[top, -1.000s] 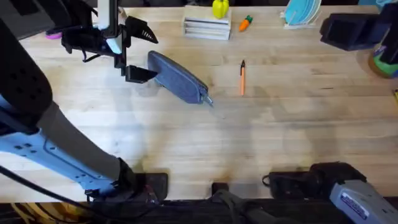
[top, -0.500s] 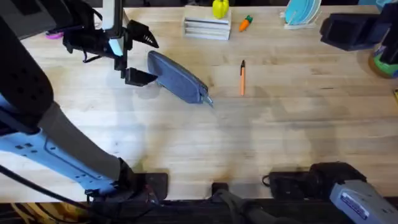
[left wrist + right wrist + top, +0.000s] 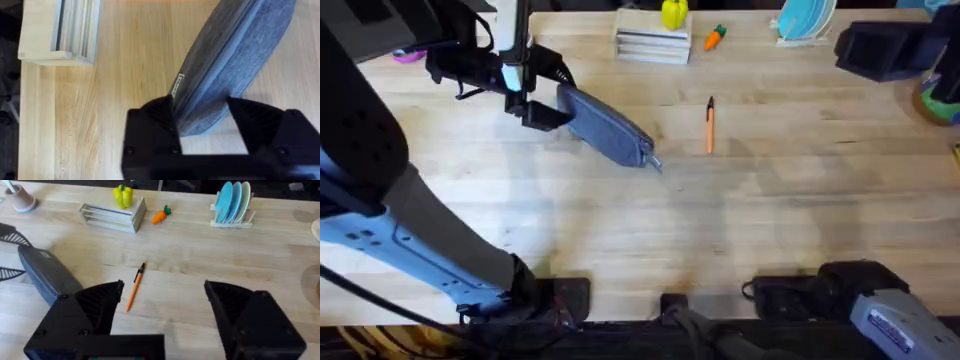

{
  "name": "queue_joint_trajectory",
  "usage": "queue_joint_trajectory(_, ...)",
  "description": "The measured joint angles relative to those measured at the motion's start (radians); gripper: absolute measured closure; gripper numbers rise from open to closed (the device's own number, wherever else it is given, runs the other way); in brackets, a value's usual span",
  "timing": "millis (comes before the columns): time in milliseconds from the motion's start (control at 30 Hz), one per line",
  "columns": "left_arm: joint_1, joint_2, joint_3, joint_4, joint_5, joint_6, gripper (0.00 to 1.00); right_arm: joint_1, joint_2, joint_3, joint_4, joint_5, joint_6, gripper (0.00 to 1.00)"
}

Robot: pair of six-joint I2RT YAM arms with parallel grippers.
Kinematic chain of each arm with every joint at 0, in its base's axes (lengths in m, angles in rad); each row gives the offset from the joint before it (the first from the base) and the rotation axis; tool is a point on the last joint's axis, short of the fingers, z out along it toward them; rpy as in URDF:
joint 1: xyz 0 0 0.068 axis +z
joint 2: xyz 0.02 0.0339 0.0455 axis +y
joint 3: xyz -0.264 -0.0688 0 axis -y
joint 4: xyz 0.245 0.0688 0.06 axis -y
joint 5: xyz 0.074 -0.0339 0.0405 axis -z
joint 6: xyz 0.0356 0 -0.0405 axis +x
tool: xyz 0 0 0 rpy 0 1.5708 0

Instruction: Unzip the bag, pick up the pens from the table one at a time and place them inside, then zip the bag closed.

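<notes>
On the table (image 3: 770, 210) we find our left arm reaching far across to the bag (image 3: 608, 127), which lies slantwise at the left-centre, its pull end toward the middle; we judge this reach is made to pin the blunt end so that the zipper can afterwards be drawn against a steady pouch. The left gripper (image 3: 202, 117) has its fingers spread to either side of that end, the fabric between them and seemingly touching both, though we cannot say it is yet squeezed; the bag looks zipped. Our right gripper (image 3: 162, 297) hangs parted and empty at the far right of the table, well apart from the work, presumably waiting its turn. The single pen (image 3: 710, 125) lies just beside the bag on the side toward the right arm, untouched, so the filling has not begun. Against the frames a moment ago, the left gripper has partly closed its fingers around the bag's end; bag and pen have not shifted.
</notes>
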State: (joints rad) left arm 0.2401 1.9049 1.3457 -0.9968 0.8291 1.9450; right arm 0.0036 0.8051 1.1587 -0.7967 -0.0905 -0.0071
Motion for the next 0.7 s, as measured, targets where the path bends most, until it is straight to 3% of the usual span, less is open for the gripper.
queue_joint_trajectory(200, 0.004, 0.0, 0.003, 0.003, -0.012, 0.001, 0.842, 0.0, 0.0, 0.0, 0.0, 0.0, 0.0, 0.005)
queue_joint_trajectory(267, 0.005, 0.0, 0.003, -0.008, -0.019, 0.001, 0.942, 0.0, 0.0, 0.0, 0.0, 0.0, 0.0, 0.005)
queue_joint_trajectory(433, 0.005, 0.001, 0.003, -0.013, -0.023, 0.0, 0.954, 0.0, 0.0, 0.0, -0.047, -0.029, 0.032, 0.003)
queue_joint_trajectory(700, 0.005, 0.001, 0.003, -0.013, -0.022, 0.0, 0.958, 0.037, 0.078, 0.003, -0.133, -0.204, 0.087, 0.004)
